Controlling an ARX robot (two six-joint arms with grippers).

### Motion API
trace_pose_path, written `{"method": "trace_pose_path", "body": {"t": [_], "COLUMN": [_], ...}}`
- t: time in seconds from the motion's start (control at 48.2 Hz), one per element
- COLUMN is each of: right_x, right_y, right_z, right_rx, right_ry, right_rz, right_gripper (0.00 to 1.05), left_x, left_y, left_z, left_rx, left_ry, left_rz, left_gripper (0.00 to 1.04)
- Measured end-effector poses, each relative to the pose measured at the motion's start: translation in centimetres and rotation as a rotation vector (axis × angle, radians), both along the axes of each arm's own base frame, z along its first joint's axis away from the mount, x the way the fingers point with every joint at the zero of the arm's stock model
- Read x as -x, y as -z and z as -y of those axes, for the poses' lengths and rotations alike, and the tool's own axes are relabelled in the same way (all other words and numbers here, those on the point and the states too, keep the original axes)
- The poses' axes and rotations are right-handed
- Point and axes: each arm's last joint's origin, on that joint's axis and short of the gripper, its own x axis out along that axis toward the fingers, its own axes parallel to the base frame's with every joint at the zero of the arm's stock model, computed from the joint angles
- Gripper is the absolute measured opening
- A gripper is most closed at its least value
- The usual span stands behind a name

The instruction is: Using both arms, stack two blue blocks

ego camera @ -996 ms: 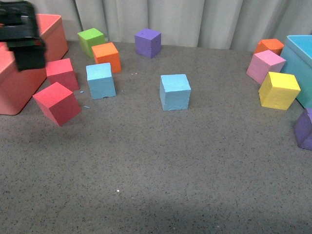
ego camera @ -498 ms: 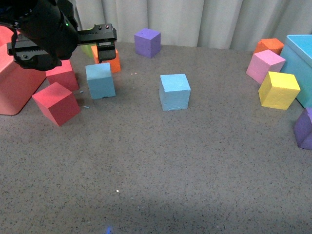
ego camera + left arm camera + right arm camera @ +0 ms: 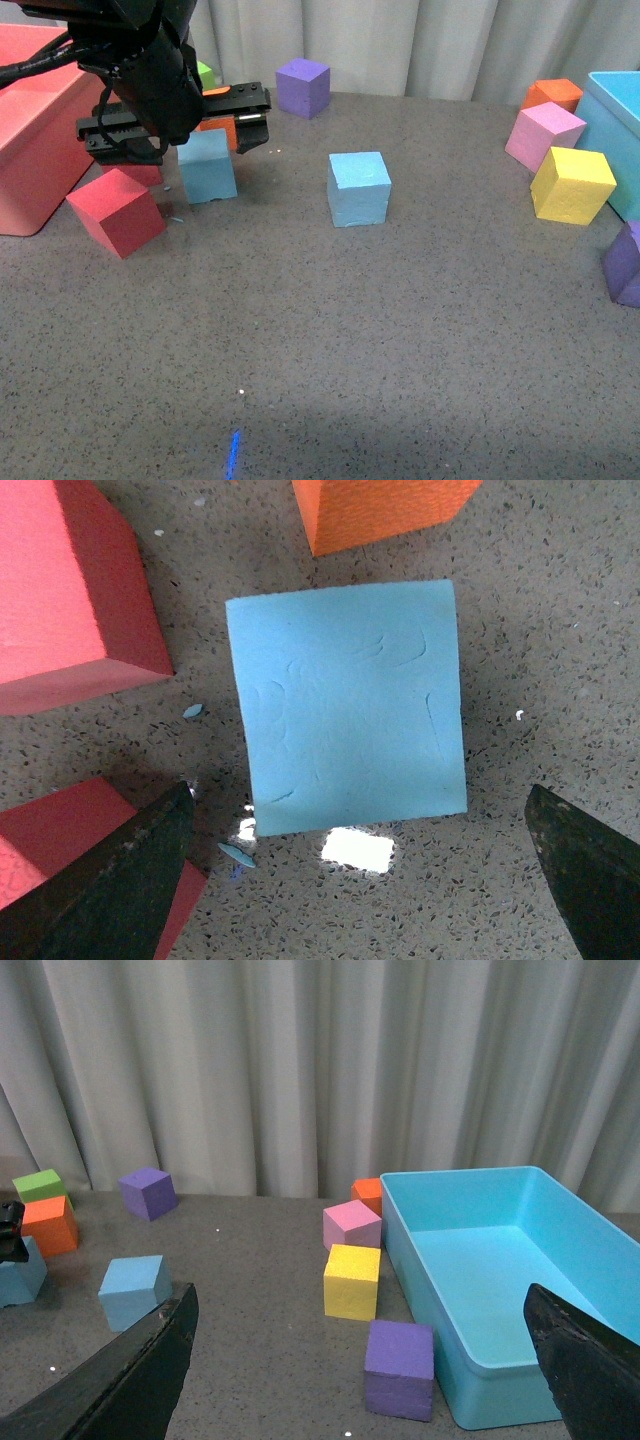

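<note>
Grey speckled tabletop [image 3: 400, 330]: left gripper [image 3: 360, 795], jaws spread, hovers over light blue foam cube [image 3: 208, 165] at upper left; second light blue foam cube [image 3: 359, 188] sits apart, centre. Right gripper [image 3: 360, 1295] released, empty.

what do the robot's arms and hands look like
The left arm is bulky and matte black, with black cables looping off it. The left hand and right hand each have two dark, wedge-shaped fingers tapering to points. No markings are readable.
</note>
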Motion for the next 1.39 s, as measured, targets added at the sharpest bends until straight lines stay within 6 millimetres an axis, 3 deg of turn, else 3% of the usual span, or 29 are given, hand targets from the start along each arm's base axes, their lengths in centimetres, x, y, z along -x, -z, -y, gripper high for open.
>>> {"method": "trace_pose_path", "body": {"t": [0.581,0.892,1.079,1.203,1.39], "right_x": [0.0,0.0,0.0,0.0,0.0], "right_y": [0.0,0.0,0.0,0.0,0.0], "right_z": [0.0,0.0,0.0,0.0,0.0], "right_rx": [0.0,0.0,0.0,0.0,0.0], "right_ry": [0.0,0.0,0.0,0.0,0.0], "right_rz": [0.0,0.0,0.0,0.0,0.0], "right_gripper": [0.95,0.95,0.95,0.95,0.95], "left_x": [-2.7,-2.9,-2.4,-1.2,0.7], "left_y": [2.0,2.0,1.8,-0.2,-5.8], "left_z": [0.0,0.4,1.0,2.4,6.0], "left_rx": [-0.032,-0.034,-0.033,0.001,0.032], "left_ry": [-0.027,-0.016,-0.013,0.016,0.064], "left_rz": [-0.054,-0.079,-0.08,-0.067,0.004], "left_gripper": [0.98,0.58,0.47,0.44,0.41]}}
